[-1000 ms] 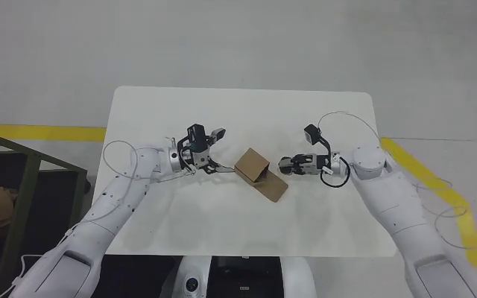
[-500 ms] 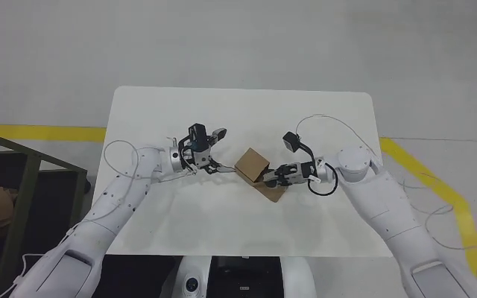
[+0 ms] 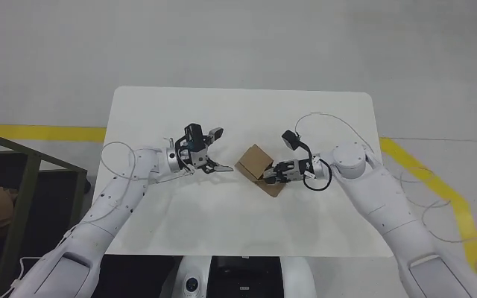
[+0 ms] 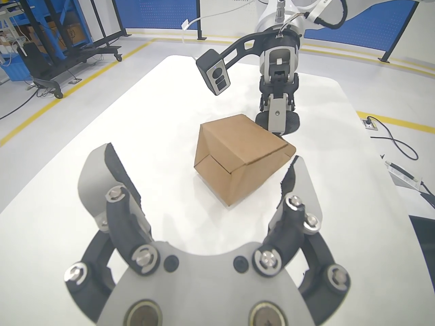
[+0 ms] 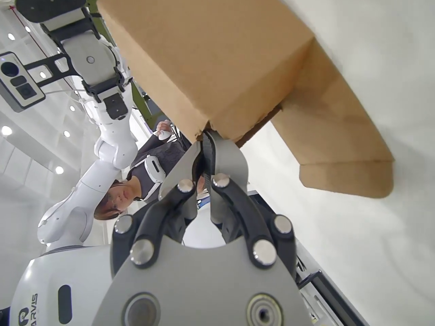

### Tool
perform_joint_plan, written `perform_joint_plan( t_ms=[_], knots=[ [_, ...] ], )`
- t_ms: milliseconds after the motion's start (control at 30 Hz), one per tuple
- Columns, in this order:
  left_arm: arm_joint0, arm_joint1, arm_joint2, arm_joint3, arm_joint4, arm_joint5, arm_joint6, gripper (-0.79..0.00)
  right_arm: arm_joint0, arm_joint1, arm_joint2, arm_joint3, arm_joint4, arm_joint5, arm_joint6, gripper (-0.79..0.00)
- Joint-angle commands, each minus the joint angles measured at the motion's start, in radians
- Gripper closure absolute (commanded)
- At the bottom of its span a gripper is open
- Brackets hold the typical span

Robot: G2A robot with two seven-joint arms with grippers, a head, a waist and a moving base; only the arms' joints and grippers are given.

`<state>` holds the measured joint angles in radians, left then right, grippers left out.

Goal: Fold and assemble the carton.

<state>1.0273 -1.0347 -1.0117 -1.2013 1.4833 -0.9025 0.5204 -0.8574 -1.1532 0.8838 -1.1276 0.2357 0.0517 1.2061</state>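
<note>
Right wrist view: right gripper (image 5: 205, 136), fingers pressed together, touches the carton (image 5: 204, 45) at its open end; left gripper (image 4: 202, 159) hangs spread nearby, so the unbraced carton may skid

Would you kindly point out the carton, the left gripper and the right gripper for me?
carton (image 4: 241, 140): left wrist view, on its top panel.
left gripper (image 4: 202, 154): left wrist view, midway between its open fingertips.
right gripper (image 5: 205, 139): right wrist view, between its shut fingertips.
</note>
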Motion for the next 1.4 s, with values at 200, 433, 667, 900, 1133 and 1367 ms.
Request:
perform_joint_plan(
  t_ms=[200,433,667,900,1133,1367],
  knots=[
    [0.003,0.002,-0.007,-0.004,-0.002,-0.001,0.005,-0.785,0.004,0.031,0.061,-0.054,-0.096,0.047,-0.002,0.0],
    [0.006,0.002,-0.009,-0.005,-0.003,-0.001,0.005,-0.785,0.0,0.05,0.102,-0.121,-0.143,0.071,0.005,0.0],
    [0.006,0.001,-0.01,-0.005,-0.007,-0.001,0.005,-0.785,-0.049,0.061,0.092,-0.215,-0.21,0.023,-0.013,-0.302],
    [0.004,0.0,-0.009,-0.004,-0.009,0.001,0.008,-0.785,-0.091,0.072,0.098,-0.286,-0.326,-0.007,-0.113,-0.382],
    [0.007,0.001,-0.013,-0.003,-0.009,0.005,0.01,-0.785,-0.086,0.074,0.065,-0.323,-0.436,-0.021,-0.109,-0.348],
    [0.01,0.002,-0.018,-0.003,-0.009,0.003,0.012,-0.785,-0.079,0.073,0.05,-0.334,-0.498,-0.028,-0.122,-0.354]
  ],
)
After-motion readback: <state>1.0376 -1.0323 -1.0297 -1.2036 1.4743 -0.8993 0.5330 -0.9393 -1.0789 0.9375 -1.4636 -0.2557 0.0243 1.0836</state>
